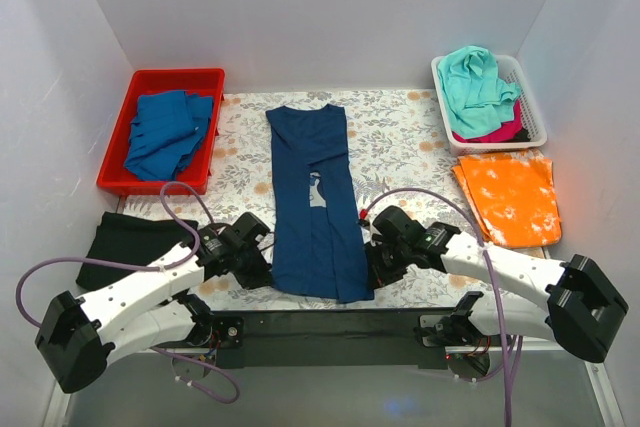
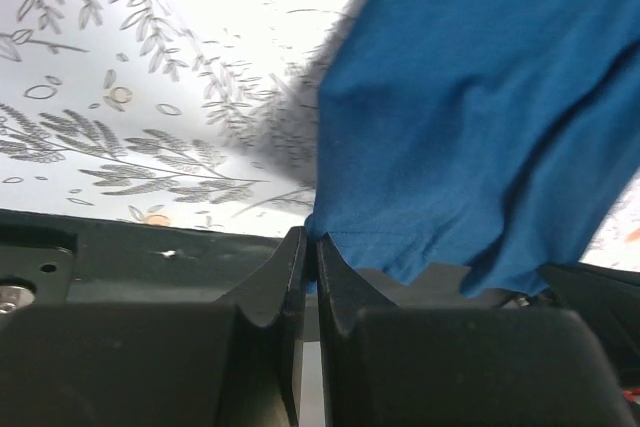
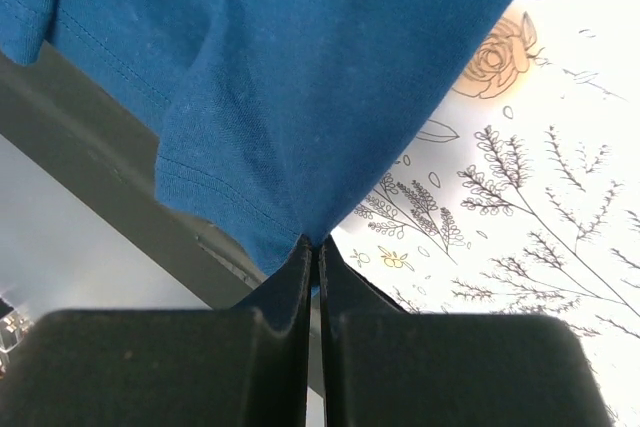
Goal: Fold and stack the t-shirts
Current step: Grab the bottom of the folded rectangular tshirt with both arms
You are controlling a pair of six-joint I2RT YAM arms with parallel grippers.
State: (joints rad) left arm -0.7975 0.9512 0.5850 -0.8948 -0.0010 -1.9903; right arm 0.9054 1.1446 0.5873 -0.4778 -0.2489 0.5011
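Observation:
A navy blue t-shirt (image 1: 315,202) lies lengthwise down the middle of the flowered cloth, both sides folded in, a sliver of pale print showing at its centre. My left gripper (image 1: 262,269) is shut on its near left hem corner (image 2: 330,232). My right gripper (image 1: 375,269) is shut on the near right hem corner (image 3: 300,217). In both wrist views the blue cloth rises from between the closed fingertips. Other t-shirts: mid-blue ones (image 1: 165,132) in the red bin, teal (image 1: 475,77) and pink (image 1: 495,132) in the white basket, an orange one (image 1: 508,195), a black one (image 1: 125,244).
The red bin (image 1: 150,77) stands at the back left, the white basket (image 1: 530,107) at the back right. The orange shirt lies flat in front of the basket, the black one at the left edge. A black bar (image 1: 330,322) runs along the table's near edge.

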